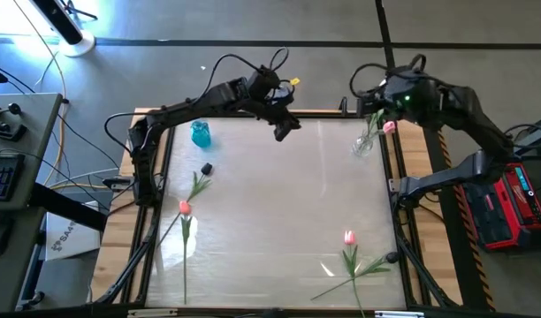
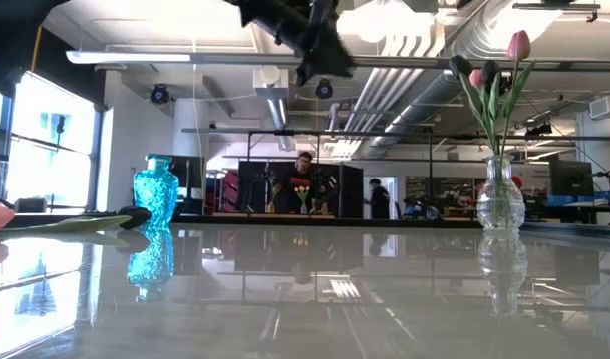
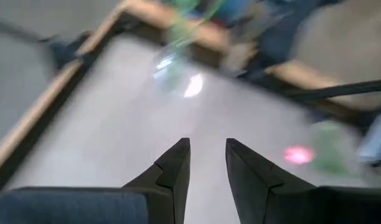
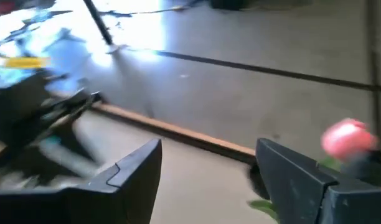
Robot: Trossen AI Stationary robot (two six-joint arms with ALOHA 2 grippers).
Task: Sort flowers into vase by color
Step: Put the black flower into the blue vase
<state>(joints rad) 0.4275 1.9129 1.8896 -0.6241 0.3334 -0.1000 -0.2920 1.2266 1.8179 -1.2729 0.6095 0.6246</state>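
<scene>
- Right gripper [image 4: 209, 168]: fingers spread wide, nothing between them, up at the far right corner of the table [image 1: 279, 230] just above the clear vase [image 1: 362, 144].
- Clear vase holds tulips [image 2: 496, 75]: pink heads and a dark one visible in low view, stems upright in the neck.
- Left gripper [image 3: 208, 163]: fingers close with a narrow gap, nothing visible between them, raised over the far middle of the table.
- Blue vase [image 1: 201, 133] at far left corner, no flowers in it.
- Loose on the table: dark tulip [image 1: 205, 170] near the blue vase, pink tulip [image 1: 184, 208] at left, pink tulip [image 1: 349, 238] at near right.
</scene>
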